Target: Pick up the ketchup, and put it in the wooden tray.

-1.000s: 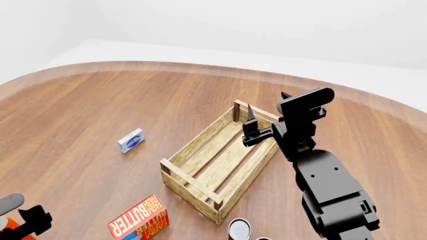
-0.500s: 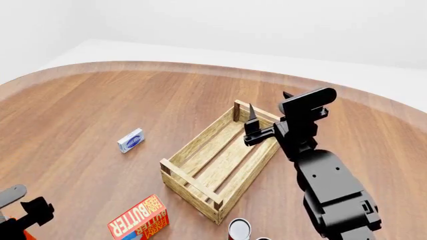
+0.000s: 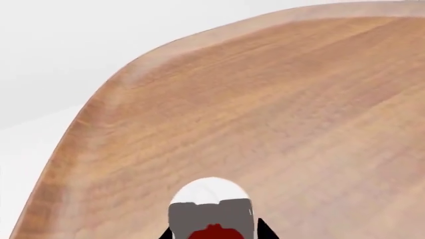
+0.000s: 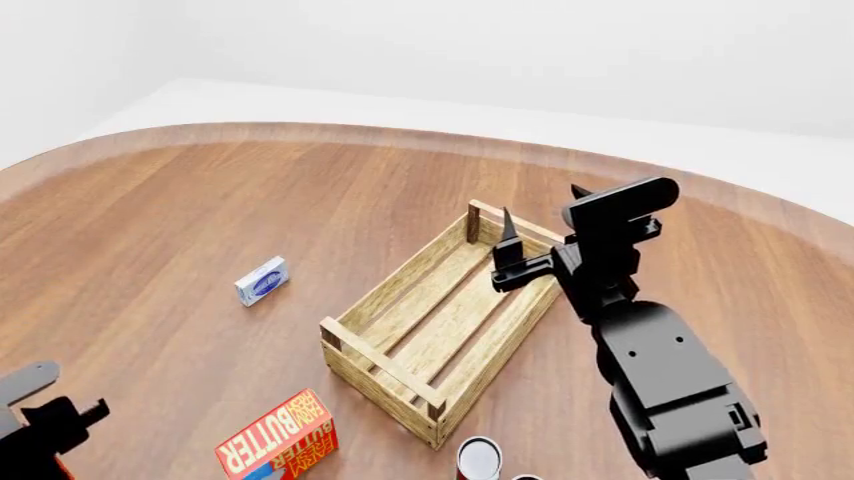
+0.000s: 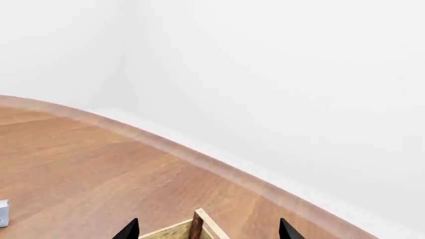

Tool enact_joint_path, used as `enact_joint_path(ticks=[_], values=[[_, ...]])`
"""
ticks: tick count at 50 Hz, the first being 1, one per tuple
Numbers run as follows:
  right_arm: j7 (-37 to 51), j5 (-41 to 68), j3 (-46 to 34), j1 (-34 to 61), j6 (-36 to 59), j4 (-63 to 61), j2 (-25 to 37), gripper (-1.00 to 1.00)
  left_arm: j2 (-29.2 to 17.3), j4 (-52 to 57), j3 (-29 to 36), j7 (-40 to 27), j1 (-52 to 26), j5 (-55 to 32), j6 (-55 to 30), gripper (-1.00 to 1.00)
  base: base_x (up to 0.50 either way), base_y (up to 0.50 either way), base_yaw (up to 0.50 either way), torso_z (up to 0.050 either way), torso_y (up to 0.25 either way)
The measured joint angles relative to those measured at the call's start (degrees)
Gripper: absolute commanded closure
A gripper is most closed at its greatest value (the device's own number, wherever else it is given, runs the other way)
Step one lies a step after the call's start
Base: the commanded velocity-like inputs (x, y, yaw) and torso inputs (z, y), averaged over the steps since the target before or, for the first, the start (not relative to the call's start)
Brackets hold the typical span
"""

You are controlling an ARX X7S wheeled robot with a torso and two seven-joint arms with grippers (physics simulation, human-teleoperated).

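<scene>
The slatted pale wooden tray (image 4: 438, 318) lies empty mid-bench (image 4: 200, 210). Right end effector (image 5: 207, 230) gapes above its far corner. Left end effector (image 3: 214, 234) grips the white-capped ketchup (image 3: 207, 191).

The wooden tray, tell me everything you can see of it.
The wooden tray is a pale, slatted rectangular crate with four darker corner posts, lying flat and diagonal on the brown table. It looks empty. The right gripper hangs over its far end, apparently not touching it. A red butter box lies near its closest corner.

Bare table (image 4: 267, 200) surrounds the wooden tray (image 4: 441, 320) (open-topped); butter box (image 4: 278, 440) and a can (image 4: 478, 458) crowd its near end.
</scene>
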Motion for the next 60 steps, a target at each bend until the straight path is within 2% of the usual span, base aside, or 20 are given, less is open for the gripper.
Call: enact_joint_path(ticks=[9, 19, 28, 35, 49, 60], values=[[0.2, 0.2, 0.0, 0.0, 0.1, -0.2, 0.1, -1.00, 0.0, -0.2, 0.1, 0.8, -0.1, -0.6, 1.2, 1.00, 0.00, 0.00, 0.00, 0.000, 0.000], [0.6, 0.5, 0.2, 0.5, 0.6, -0.7, 0.3, -1.00, -0.9, 4.8, 2.2, 2.5, -1.5, -1.5, 0.5, 1.00, 0.00, 0.00, 0.00, 0.000, 0.000], [1.2, 0.6, 0.5, 1.2, 1.4, -1.3, 0.4, -1.00, -2.3, 8.2, 7.2, 5.1, -7.6, -0.6, -1.6, 1.00, 0.00, 0.00, 0.00, 0.000, 0.000], [1.9, 0.7, 0.8, 1.6, 2.3, -1.9, 0.6, -1.00, -2.1, 5.9, 11.9, 7.4, -14.2, 0.9, -1.9, 1.00, 0.00, 0.00, 0.00, 0.000, 0.000], [3.2, 1.5, 2.3, 2.0, 4.6, -4.1, 1.6, -1.00, 2.0, -8.8, 21.3, 14.1, -30.9, 4.1, 1.6, 1.00, 0.00, 0.00, 0.00, 0.000, 0.001], [5.1, 2.5, 4.4, 1.5, 7.3, -7.7, 2.8, -1.00, 9.8, -35.0, 26.4, 21.0, -48.2, 6.2, 12.9, 1.00, 0.00, 0.00, 0.00, 0.000, 0.000]])
